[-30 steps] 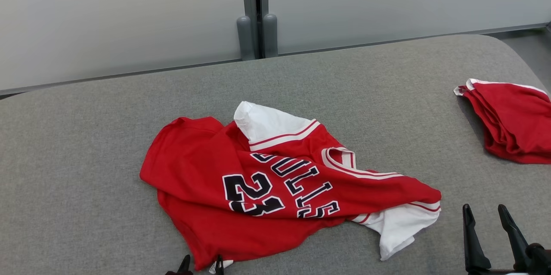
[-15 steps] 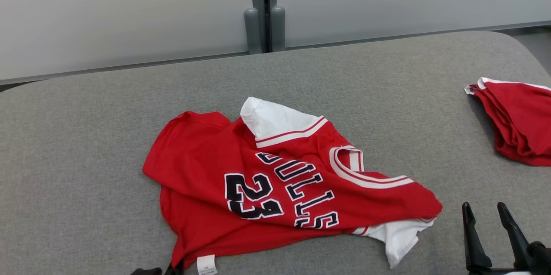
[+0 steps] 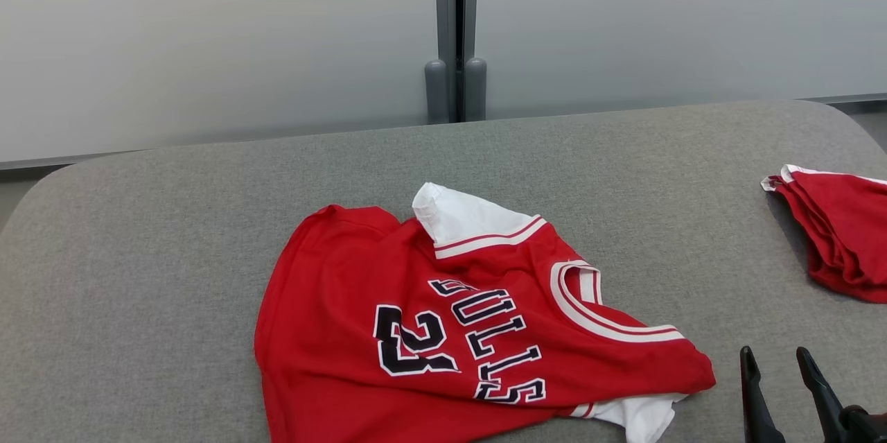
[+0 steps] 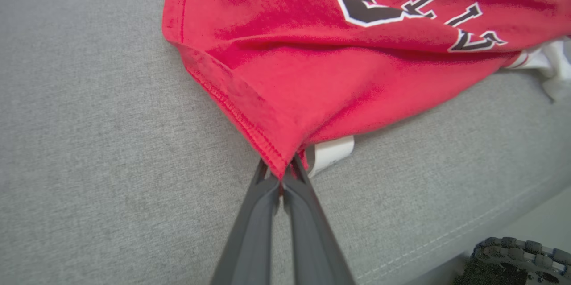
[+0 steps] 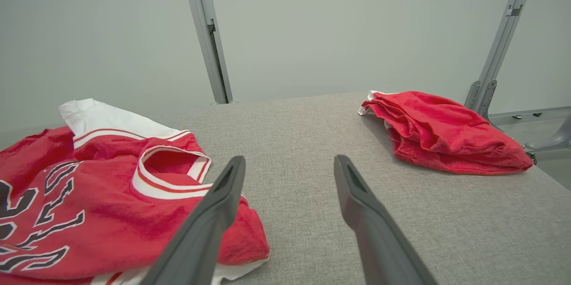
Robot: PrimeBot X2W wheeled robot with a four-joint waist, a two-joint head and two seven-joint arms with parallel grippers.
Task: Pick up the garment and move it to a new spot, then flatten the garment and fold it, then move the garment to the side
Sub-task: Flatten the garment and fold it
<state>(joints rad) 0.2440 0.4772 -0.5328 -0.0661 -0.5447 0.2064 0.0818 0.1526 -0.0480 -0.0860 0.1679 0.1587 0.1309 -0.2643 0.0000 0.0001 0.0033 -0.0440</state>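
Two red garments lie on the grey padded surface (image 3: 173, 221) in front of me: the jersey (image 3: 416, 304) I am working on, crumpled near the middle and reaching toward the front edge, and a folded red pile (image 3: 842, 235) well apart from it at the far right. The jersey lies with its dark number and lettering facing up and the white-trimmed neck opening toward the right. One white sleeve (image 3: 461, 214) sticks up at the back, and more white cloth peeks from under the right-hand corner. My left gripper (image 4: 281, 173) has its two fingers pressed together on the stitched hem at the jersey's near corner, with the red cloth pinched between the tips and drawn to a point. A small white label (image 4: 332, 153) sits just beside them. My right gripper (image 3: 770, 354) has its fingers spread wide with nothing between them, just right of the jersey's right corner, between it and the folded pile. It does not touch the surface. Behind the surface stand frosted panels (image 3: 208, 34) joined by a grey post (image 3: 456, 27).
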